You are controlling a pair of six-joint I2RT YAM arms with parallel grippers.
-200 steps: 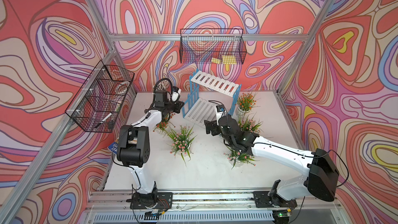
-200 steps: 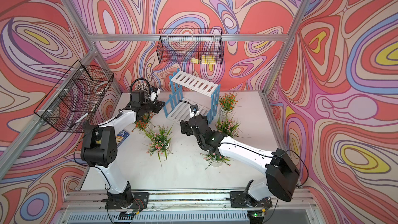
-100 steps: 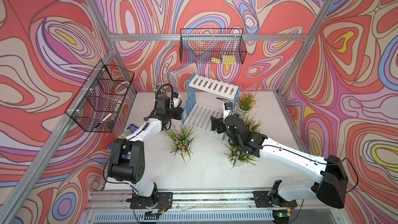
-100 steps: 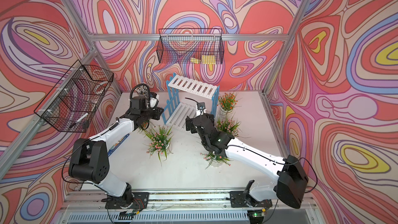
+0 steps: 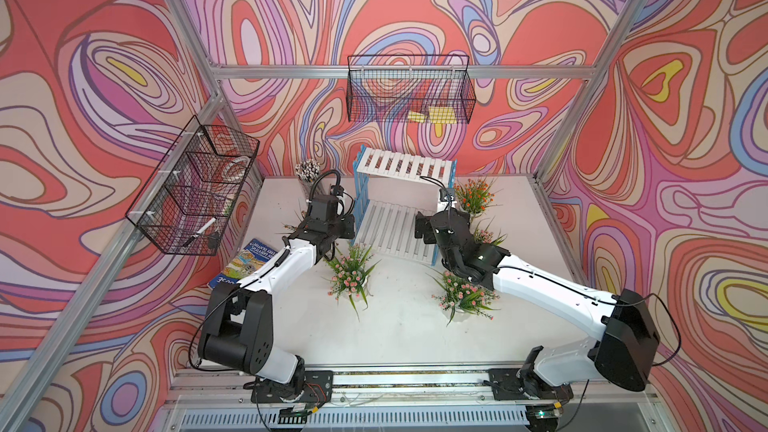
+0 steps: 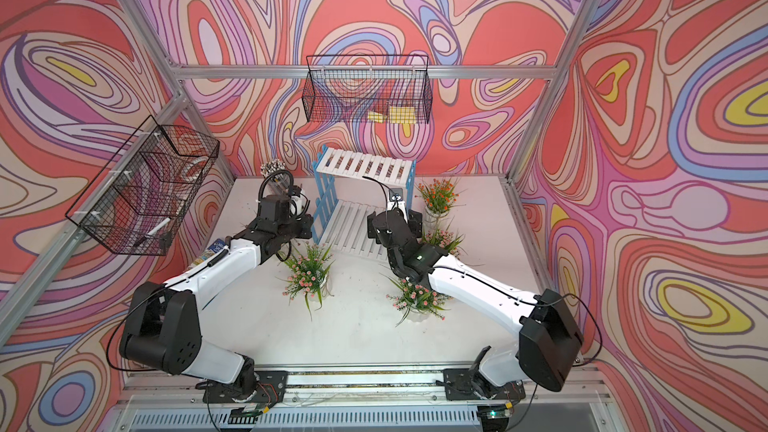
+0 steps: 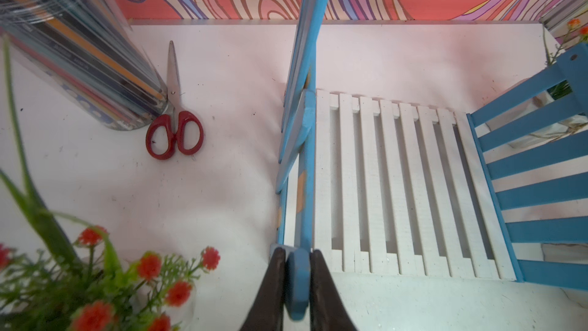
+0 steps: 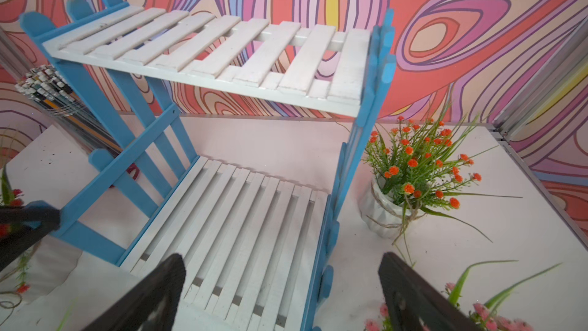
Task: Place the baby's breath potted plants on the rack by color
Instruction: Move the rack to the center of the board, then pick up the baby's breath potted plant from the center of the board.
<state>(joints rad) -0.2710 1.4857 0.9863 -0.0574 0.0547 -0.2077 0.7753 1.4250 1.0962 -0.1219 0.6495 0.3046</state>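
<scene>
The rack stands at the back of the table, white slats between blue picket sides. My left gripper is shut on a front picket of its left side. My right gripper is open, its fingers straddling the front of the rack's right side without touching it. An orange-flowered baby's breath plant stands right of the rack. Another orange one is beside my left gripper. Pink ones stand mid-table, front right and behind my right arm.
A clear pencil holder and red-handled scissors lie left of the rack. A book lies at the table's left edge. Black wire baskets hang on the left wall and the back wall.
The right arm has stretched farther toward the back. The left gripper stays shut on the rack's side, and the rack has shifted slightly. The right gripper has moved up to the rack's right front.
</scene>
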